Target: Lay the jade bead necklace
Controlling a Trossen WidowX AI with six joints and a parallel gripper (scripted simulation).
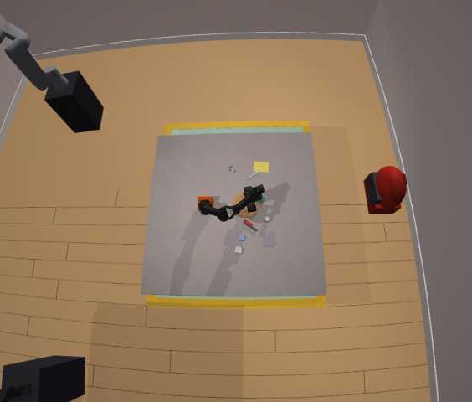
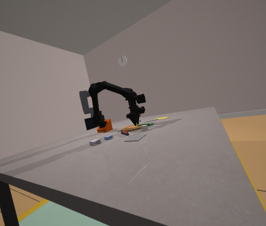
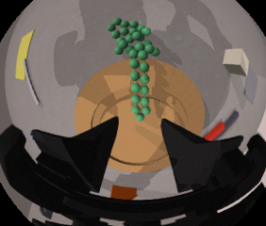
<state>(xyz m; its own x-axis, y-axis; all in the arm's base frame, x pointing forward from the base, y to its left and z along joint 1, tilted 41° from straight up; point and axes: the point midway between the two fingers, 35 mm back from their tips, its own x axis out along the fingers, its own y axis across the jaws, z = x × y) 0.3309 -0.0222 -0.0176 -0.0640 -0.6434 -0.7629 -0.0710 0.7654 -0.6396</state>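
Note:
The jade bead necklace (image 1: pixel 263 200) (image 2: pixel 149 124) (image 3: pixel 135 88) is green. In the wrist view one end lies as two close, nearly straight strands over the round bead board (image 1: pixel 237 202) (image 2: pixel 126 128) (image 3: pixel 88 105), reaching inside its ring groove. The rest is bunched in a heap beyond the board's far edge, on the table. My gripper (image 2: pixel 136 124) (image 3: pixel 140 121) is open, low over the board. The necklace's near tip lies just ahead of and between the fingertips, with nothing gripped. The arm hides part of the board in the top view.
A cream block (image 1: pixel 267 219) (image 3: pixel 235 60) and a red and dark tool (image 1: pixel 248 223) (image 3: pixel 215 131) lie beside the board. A yellow sheet (image 1: pixel 261 167) and silver rod (image 1: pixel 252 175) lie farther off. Blue (image 1: pixel 241 238) and white (image 1: pixel 238 249) blocks and a grey plate (image 1: pixel 269 239) are on the other side.

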